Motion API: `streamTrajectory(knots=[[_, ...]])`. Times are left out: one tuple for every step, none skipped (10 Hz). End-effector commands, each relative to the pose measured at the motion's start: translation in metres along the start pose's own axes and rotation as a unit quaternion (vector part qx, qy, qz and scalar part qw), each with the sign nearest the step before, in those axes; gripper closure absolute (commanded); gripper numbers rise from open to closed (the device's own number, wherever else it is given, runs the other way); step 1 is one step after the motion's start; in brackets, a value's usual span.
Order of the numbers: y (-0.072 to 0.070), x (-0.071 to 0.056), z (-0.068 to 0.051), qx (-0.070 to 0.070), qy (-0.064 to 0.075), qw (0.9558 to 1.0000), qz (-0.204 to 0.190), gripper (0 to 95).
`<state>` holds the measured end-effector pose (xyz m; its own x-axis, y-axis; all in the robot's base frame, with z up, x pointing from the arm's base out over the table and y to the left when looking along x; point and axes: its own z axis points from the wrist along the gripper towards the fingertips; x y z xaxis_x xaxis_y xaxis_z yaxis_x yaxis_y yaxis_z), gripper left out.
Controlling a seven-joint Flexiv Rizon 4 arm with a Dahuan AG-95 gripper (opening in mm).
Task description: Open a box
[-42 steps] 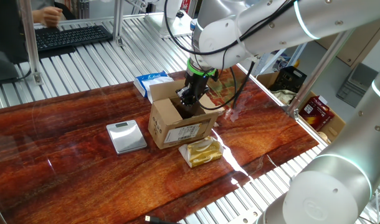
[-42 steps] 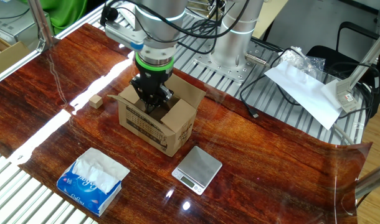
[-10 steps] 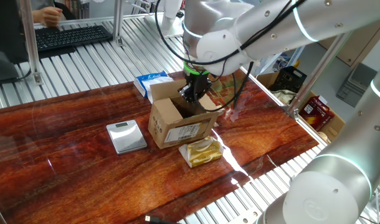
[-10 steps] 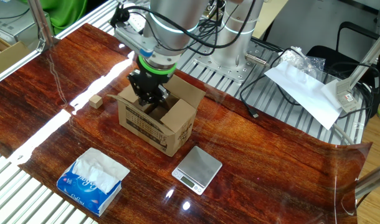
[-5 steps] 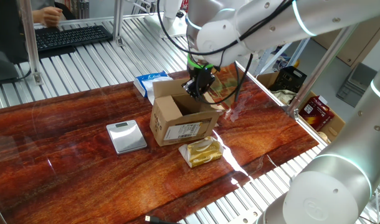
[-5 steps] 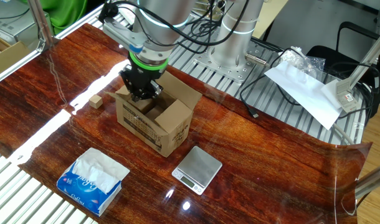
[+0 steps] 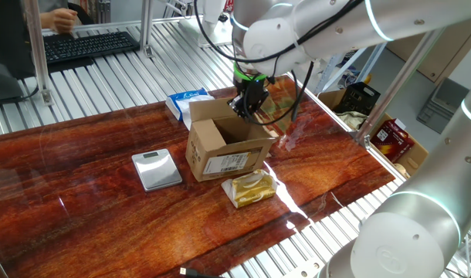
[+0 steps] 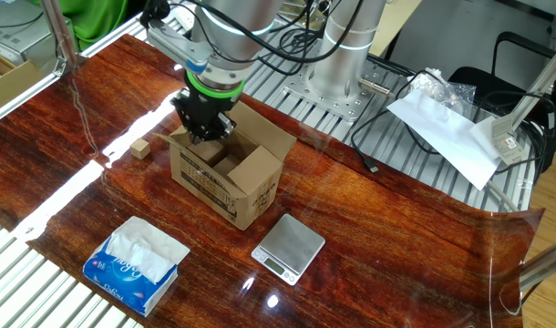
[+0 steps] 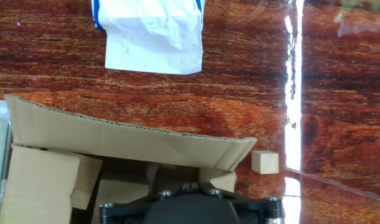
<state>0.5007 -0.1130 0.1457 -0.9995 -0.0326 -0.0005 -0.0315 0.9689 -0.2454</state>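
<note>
- Presently we list the box [image 7: 224, 150]: brown corrugated carton, mid-table, top flaps raised or folded out, white barcode label on the side facing one fixed view. It sits on the dark wood table [image 7: 81, 201], between the scale and the far edge.
- We list the gripper [image 8: 203, 128]: pointing steeply down, poised at the carton's rim over one side flap. Its jaws are fully closed, and we see nothing clamped between them. In the hand view only the gripper's black body shows at the bottom edge, so the fingertips are hidden there.
- Box interior: the hand view looks past the long flap into the carton, where inner flaps lie partly folded. Contents, if any, we cannot tell.
- Nearby items: digital scale [image 7: 156, 168] just beside the box; yellow wrapped packet [image 7: 249, 188] touching or nearly touching the labelled side; blue-and-white tissue packet [image 8: 135, 262] near the box; small wooden cube [image 8: 139, 148] beside the box.
- Step in hand, as we judge it: pushing a flap outward with the closed fingers.
- Handling note: we would press near the flap's free edge, sweeping outward and down along its hinge line, slowly, since the light carton may slide or tip.
- Risk: the fingers could snag the corrugated edge and drag the box toward the cube.
</note>
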Motion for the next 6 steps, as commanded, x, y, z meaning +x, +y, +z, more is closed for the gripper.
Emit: streamTrajectory(knots=[[-0.002, -0.001, -0.003, -0.001, 0.004, 1.0, 0.0, 95.0], [-0.004, -0.001, -0.006, -0.001, 0.006, 1.0, -0.002, 95.0], [-0.006, -0.001, -0.008, 0.0, 0.007, 1.0, -0.002, 95.0], [-0.01, -0.002, -0.01, 0.0, 0.009, 1.0, -0.005, 95.0], [-0.014, -0.003, -0.012, 0.0, 0.009, 0.9999, -0.007, 95.0], [-0.017, -0.004, -0.013, 0.0, 0.01, 0.9999, -0.008, 95.0]])
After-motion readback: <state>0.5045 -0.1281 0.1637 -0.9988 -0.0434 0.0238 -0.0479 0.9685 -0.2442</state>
